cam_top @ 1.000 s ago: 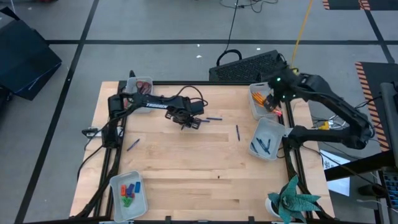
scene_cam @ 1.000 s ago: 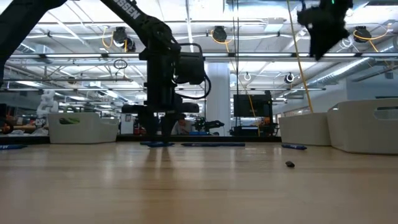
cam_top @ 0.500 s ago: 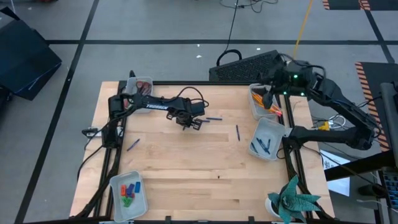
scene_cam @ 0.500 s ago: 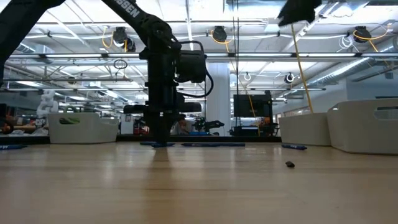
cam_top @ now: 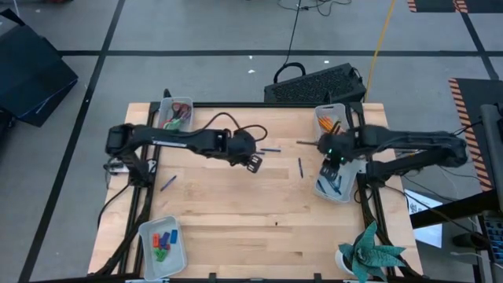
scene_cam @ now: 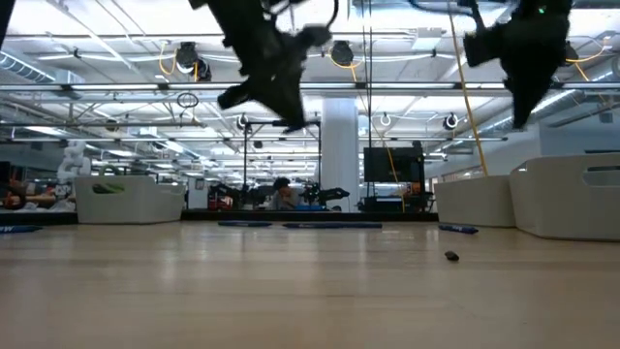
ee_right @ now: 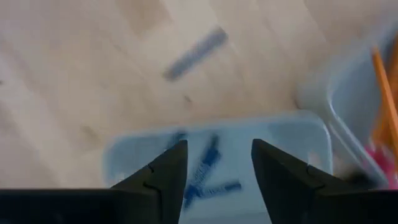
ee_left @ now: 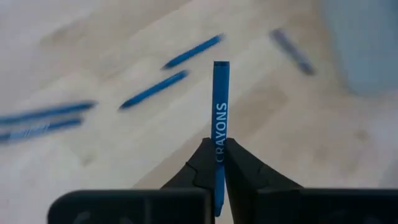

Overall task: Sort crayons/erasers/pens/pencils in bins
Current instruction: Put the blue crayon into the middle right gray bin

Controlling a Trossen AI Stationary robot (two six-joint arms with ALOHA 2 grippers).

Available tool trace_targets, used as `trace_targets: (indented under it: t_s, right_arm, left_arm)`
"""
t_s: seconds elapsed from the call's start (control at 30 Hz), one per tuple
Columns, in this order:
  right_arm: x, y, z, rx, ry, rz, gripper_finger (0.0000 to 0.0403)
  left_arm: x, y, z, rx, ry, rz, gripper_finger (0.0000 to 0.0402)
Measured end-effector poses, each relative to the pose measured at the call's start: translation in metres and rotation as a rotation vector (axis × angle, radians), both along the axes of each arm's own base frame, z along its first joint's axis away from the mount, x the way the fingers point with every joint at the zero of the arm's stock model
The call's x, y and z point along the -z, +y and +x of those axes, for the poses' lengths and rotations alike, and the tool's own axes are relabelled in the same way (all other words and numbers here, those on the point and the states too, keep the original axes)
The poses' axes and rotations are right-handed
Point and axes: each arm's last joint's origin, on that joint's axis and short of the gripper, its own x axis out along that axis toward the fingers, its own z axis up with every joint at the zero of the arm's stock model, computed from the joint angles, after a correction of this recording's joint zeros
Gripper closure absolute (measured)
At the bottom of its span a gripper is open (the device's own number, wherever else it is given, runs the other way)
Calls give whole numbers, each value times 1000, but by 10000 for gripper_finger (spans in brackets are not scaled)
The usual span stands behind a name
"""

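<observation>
My left gripper (cam_top: 253, 163) hangs above the middle of the table, shut on a thin blue stick printed CRAYONS (ee_left: 220, 93). My right gripper (cam_top: 330, 156) hovers open over the near right bin (cam_top: 350, 163), which holds blue crayons (ee_right: 208, 155). The far right bin (cam_top: 322, 132) holds orange pencils (ee_right: 385, 87). Short erasers in red, green and blue (cam_top: 163, 240) lie in the near left bin (cam_top: 146, 233). Loose crayons lie flat on the table (cam_top: 269, 149) (cam_top: 299, 167) (cam_top: 167, 182). My left gripper pinches the blue stick between its two fingers (ee_left: 202, 165), on the printed part of the shaft (ee_left: 220, 138). The stick runs along the fingers; its far end (ee_left: 221, 65) juts out well past the tips. It is lifted clear of the table.
A fourth bin (cam_top: 179, 110) stands at the far left corner. A green paper plant (cam_top: 369, 253) sits at the near right corner, and a dark case (cam_top: 314, 82) lies beyond the far edge. A small dark bit (cam_top: 276, 223) lies on the open wood in the middle.
My left gripper has risen from the table and gone a little toward the right and near edges, tipping as it went, with the blue stick lifted clear. My right gripper has swung from above the pencil bin toward the near edge, over the crayon bin.
</observation>
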Motion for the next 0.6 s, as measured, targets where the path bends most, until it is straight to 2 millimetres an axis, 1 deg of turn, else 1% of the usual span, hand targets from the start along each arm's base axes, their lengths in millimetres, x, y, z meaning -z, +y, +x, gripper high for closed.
trace_targets:
  t_s: [0.13, 0.2, 0.3, 0.33, 0.47, 0.53, 0.6]
  right_arm:
    - [20, 11, -5, 158, 110, 30, 238]
    - [30, 19, -7, 198, 141, 55, 242]
    - [44, 30, -1, 224, 107, 71, 246]
    - [48, 34, 3, 226, 80, 87, 247]
    - [62, 53, 30, 198, -62, 159, 248]
    - [68, 64, 45, 186, -98, 215, 248]
    - [73, 76, 57, 189, -95, 286, 248]
  left_arm:
    - [-28, -19, 3, 170, -171, 85, 384]
    - [-44, -30, 4, 250, -280, 108, 384]
    - [-57, -45, 3, 342, -369, 143, 383]
    - [-60, -50, 2, 364, -389, 149, 383]
    - [-74, -70, -7, 441, -438, 154, 383]
    - [-76, -80, -10, 474, -446, 151, 383]
    - [-75, -89, -12, 501, -440, 132, 383]
